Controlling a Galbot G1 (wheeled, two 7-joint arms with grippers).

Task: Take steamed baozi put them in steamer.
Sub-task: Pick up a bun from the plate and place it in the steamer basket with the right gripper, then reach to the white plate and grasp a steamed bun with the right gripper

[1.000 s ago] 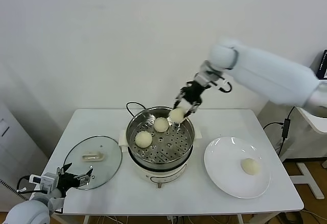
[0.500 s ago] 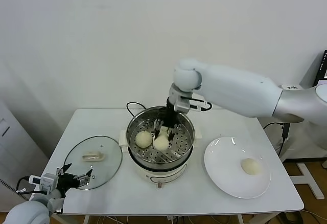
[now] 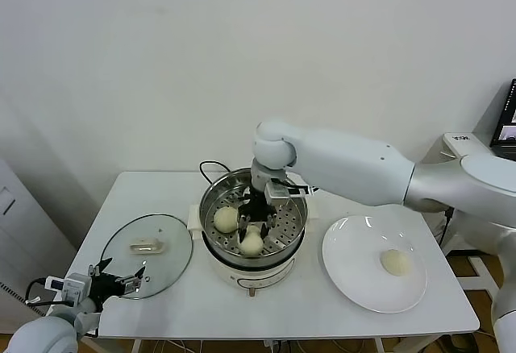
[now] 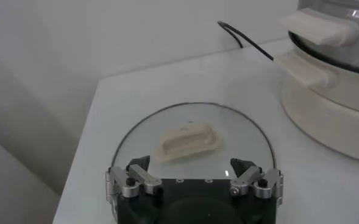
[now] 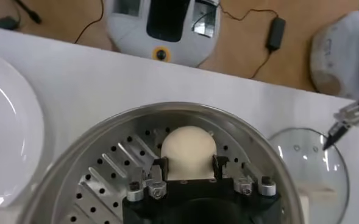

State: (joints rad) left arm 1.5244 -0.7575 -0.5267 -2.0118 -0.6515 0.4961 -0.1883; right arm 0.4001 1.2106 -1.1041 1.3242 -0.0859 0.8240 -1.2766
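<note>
Head view: right claw point(image 3: 255, 222) is setting a bun point(image 3: 251, 242) at the steamer's point(image 3: 211, 197) six o'clock, fingers still bracketing it. Next: spread fully, lift clear, fetch the plate's point(image 3: 355, 284) bun point(image 3: 394, 261). Left claw point(image 3: 121, 280) is idling, jaws apart.

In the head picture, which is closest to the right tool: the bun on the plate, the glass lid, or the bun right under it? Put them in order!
1. The bun between the right tool's fingers, inside the steamer.
2. The glass lid, on the left by the parked left tool.
3. The bun on the plate, to the robot's right.
</note>
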